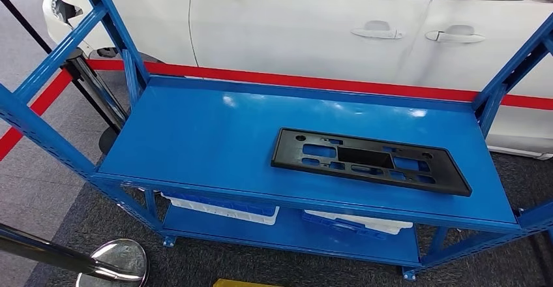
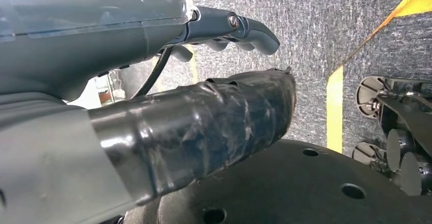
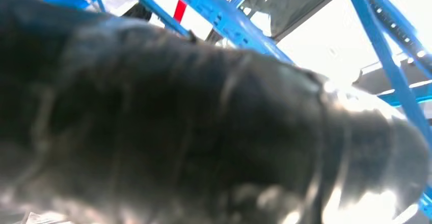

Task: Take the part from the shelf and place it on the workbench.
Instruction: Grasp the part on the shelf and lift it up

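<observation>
Part (image 1: 370,161) lies flat on the shelf (image 1: 195,137), on its top deck, toward the right end and nearer the front edge than the back, its long side running roughly along the deck. That flat, unobstructed lie likely suits a reach from the front. It is a black, long rectangular plate with cut-outs and small holes. Nothing touches it. White trays (image 1: 225,210) sit on the lower deck. A white car (image 1: 313,26) stands behind the shelf, beyond a red belt (image 1: 313,80).

Left hand (image 2: 204,71) hangs low, seen from its wrist over grey carpet with a yellow floor line (image 2: 334,107); its taped thumb and the darker fingers (image 2: 244,28) stand apart with nothing between them, so it holds nothing. Judging by that view, the arm is down at the robot's side, not yet raised toward the deck.

Right hand (image 3: 204,122) sits so close to its wrist camera that it is a dark blur; blue shelf posts show past it, seen from below, so it seems to be low beside the shelf, pointing upward. Whether its fingers are spread or closed I cannot tell.

The pick-up appears not yet begun.
</observation>
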Tool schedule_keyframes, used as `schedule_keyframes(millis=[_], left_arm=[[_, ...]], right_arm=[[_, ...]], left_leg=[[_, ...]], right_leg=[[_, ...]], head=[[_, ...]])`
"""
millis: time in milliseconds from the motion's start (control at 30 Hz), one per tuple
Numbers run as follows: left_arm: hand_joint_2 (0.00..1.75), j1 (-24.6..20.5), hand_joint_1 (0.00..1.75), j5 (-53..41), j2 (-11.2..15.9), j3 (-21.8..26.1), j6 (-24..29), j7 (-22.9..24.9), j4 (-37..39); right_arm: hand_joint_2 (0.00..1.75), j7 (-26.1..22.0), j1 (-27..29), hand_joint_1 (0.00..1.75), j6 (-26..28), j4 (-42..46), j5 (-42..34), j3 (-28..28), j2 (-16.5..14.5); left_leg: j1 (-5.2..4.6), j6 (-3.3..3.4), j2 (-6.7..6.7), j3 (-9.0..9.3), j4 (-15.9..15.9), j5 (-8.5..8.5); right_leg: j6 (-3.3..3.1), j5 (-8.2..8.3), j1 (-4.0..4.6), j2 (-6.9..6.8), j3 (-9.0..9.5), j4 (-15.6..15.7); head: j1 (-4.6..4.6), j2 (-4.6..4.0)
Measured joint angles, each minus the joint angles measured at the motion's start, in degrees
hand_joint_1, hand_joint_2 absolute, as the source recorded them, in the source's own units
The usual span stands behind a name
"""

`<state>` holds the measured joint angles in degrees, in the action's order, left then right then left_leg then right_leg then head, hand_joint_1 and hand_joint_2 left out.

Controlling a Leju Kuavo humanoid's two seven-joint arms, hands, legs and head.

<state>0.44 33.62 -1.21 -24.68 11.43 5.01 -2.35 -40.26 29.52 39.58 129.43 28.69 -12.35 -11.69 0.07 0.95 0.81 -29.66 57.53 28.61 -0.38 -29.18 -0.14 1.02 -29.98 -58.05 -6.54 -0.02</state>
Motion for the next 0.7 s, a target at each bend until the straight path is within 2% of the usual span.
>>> schedule_keyframes(millis=[133, 300, 467, 700], left_arm=[[0.00, 0.00, 0.00, 0.03, 0.01, -0.55, -0.36, 0.18, -0.09], [0.00, -0.02, 0.00, 0.15, 0.15, -1.53, -1.15, 0.74, -0.50], [0.00, -0.01, 0.00, 0.01, 0.62, -2.60, -1.91, 1.36, -0.99], [0.00, -0.03, 0.00, -0.16, 0.98, -3.93, -3.07, 3.42, -1.70]], right_arm=[[0.00, 0.02, 0.55, 0.00, 0.01, -1.26, 0.18, 2.16, 2.02], [0.00, 0.42, -0.29, 0.00, 0.00, -6.94, 0.23, 7.75, 7.01], [0.00, 0.73, -3.99, 0.00, 0.00, -12.30, -0.65, 14.47, 11.63], [0.00, 6.36, -11.05, 0.00, -0.03, -18.64, 1.03, 23.32, 17.33]], left_leg=[[0.01, 0.00, 0.00, -0.02, 0.00, 0.00], [0.01, 0.00, -0.01, -0.05, 0.00, 0.00], [0.01, 0.01, -0.01, 0.03, 0.00, -0.01], [0.02, 0.01, -0.01, 0.04, 0.01, -0.03]], right_leg=[[0.00, 0.00, -0.01, 0.00, 0.03, 0.00], [0.00, 0.00, -0.01, 0.01, 0.09, -0.01], [0.00, 0.01, -0.01, 0.01, 0.10, -0.01], [0.00, 0.01, -0.01, 0.00, 0.08, -0.03]], head=[[0.00, 0.00], [0.00, 0.00], [0.00, 0.00], [0.00, 0.00]])
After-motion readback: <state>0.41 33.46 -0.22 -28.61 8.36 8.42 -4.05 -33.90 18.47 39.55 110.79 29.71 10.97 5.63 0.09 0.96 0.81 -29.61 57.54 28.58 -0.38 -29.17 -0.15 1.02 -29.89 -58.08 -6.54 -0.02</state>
